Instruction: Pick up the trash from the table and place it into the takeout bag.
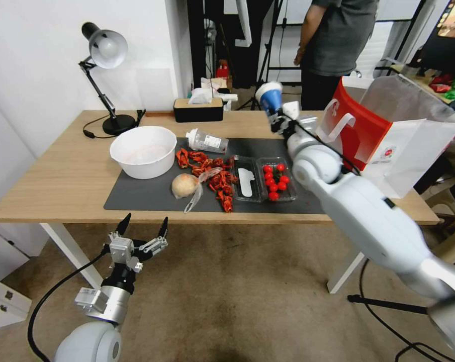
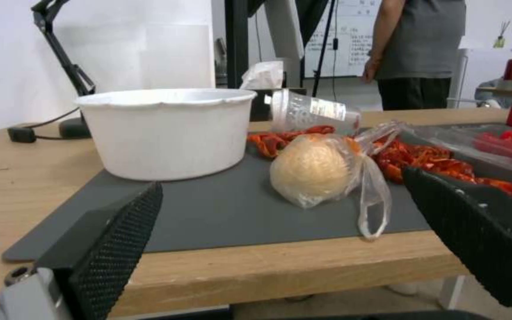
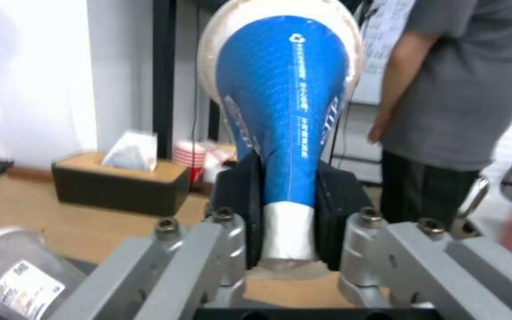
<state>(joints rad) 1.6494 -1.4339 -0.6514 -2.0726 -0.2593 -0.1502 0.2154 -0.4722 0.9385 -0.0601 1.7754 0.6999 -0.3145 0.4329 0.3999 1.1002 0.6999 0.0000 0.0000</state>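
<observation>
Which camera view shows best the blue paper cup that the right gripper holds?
The right wrist view: the blue paper cup is close, squeezed between the right gripper fingers. The head view shows it small, above the table.

The table [image 1: 61,176] is pale matt wood under a smooth dark mat [image 1: 152,196]. The cup [image 3: 286,102] is glossy paper; the bowl [image 2: 167,133] is smooth plastic.
</observation>
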